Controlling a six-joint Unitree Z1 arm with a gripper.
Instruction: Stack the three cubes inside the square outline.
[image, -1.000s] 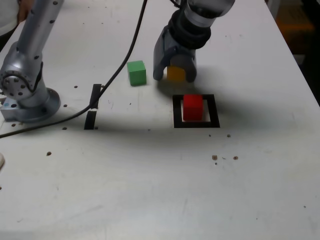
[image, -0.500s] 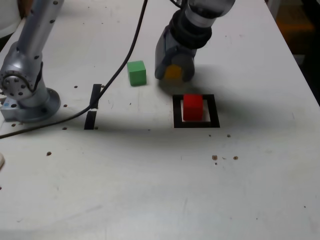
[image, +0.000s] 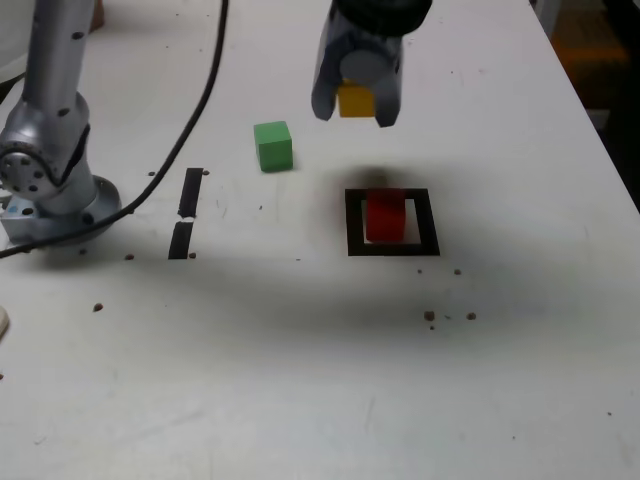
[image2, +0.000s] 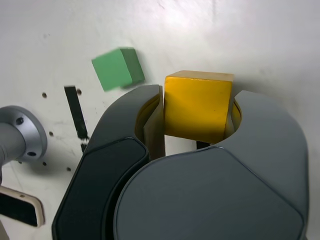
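The yellow cube (image: 355, 101) hangs in the air, clamped between the fingers of my gripper (image: 354, 104), well above the table and behind the square outline. In the wrist view the yellow cube (image2: 198, 106) fills the gap between the two dark fingers of the gripper (image2: 197, 120). The red cube (image: 385, 215) sits inside the black square outline (image: 354, 223) on the table. To the exterior view's left of the gripper the green cube (image: 273, 146) rests alone on the white table; the wrist view shows the green cube (image2: 117, 68) too.
Two short black tape strips (image: 186, 211) lie at the exterior view's left, near the arm's grey base (image: 45, 165). A black cable (image: 196, 105) runs from the base up past the green cube. Small dark specks (image: 447, 316) dot the table in front of the outline.
The gripper shut on the yellow cube at table level, then rose with it; the cube now hangs clear of the table. The red and green cubes stayed put.
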